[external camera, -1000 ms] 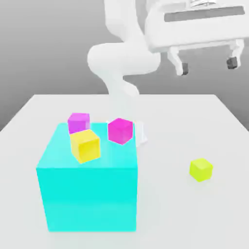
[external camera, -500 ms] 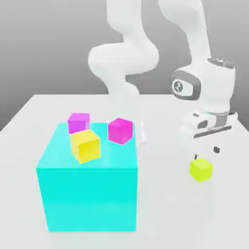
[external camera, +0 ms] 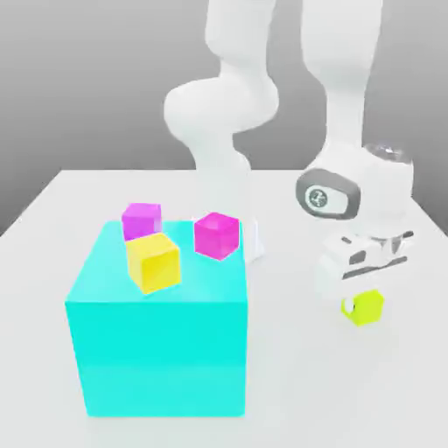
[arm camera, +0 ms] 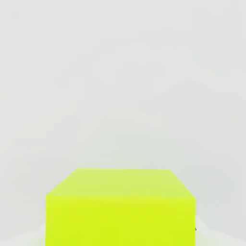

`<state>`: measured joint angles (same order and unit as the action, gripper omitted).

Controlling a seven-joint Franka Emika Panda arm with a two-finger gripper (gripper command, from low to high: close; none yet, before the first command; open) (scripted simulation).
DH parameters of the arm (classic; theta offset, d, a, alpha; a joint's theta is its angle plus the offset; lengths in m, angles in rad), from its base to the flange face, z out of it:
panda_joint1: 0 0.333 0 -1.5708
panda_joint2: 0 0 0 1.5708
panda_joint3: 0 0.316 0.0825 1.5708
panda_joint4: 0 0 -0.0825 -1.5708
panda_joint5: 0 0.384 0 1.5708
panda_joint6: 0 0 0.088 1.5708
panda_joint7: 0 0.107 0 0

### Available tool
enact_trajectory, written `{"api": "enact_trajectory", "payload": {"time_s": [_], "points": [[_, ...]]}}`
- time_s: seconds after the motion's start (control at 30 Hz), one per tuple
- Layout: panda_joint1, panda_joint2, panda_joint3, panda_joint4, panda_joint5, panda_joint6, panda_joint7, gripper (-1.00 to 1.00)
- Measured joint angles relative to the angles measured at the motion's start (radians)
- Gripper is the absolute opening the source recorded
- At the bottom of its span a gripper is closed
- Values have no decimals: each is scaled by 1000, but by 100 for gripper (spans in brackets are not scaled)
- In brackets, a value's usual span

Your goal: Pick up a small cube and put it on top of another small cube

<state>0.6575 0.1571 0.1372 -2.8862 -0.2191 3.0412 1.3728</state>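
Observation:
The small lime cube point(external camera: 367, 309) sits on the white table point(external camera: 332, 385) toward the exterior view's right, and its top and front face point(arm camera: 120, 206) loom large in the hand view. My gripper point(external camera: 361, 296) has come straight down onto it, and the white hand covers the cube's upper edge. The cube rests on the table. On top of the big cyan block point(external camera: 157, 350) lie a golden-yellow small cube point(external camera: 153, 261) and a magenta cube point(external camera: 216, 234).
A second magenta cube point(external camera: 141, 219) sits at the cyan block's far corner. The block takes up the exterior view's left half of the table. The arm's white links point(external camera: 219, 114) rise behind the block. Bare table lies around the lime cube.
The arm swung down from high above. Over the last half second the hand dropped further, from just above the lime cube to right on it. The cubes have not moved.

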Motion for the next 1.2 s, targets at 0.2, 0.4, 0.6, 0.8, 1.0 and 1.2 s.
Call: {"api": "enact_trajectory", "payload": {"time_s": [0.2, 0.4, 0.6, 0.8, 1.0, 1.2], "points": [[10, -197, 46, -18, 217, -183, -175, -100], [-92, -359, -68, 58, 159, -437, -365, -100], [-236, -540, -212, 129, 69, -696, -572, -100], [-393, -725, -347, 189, -21, -941, -771, -100], [-526, -905, -475, 198, -73, -1104, -935, -100], [-599, -960, -569, 107, -116, -1041, -1006, -100]]}}
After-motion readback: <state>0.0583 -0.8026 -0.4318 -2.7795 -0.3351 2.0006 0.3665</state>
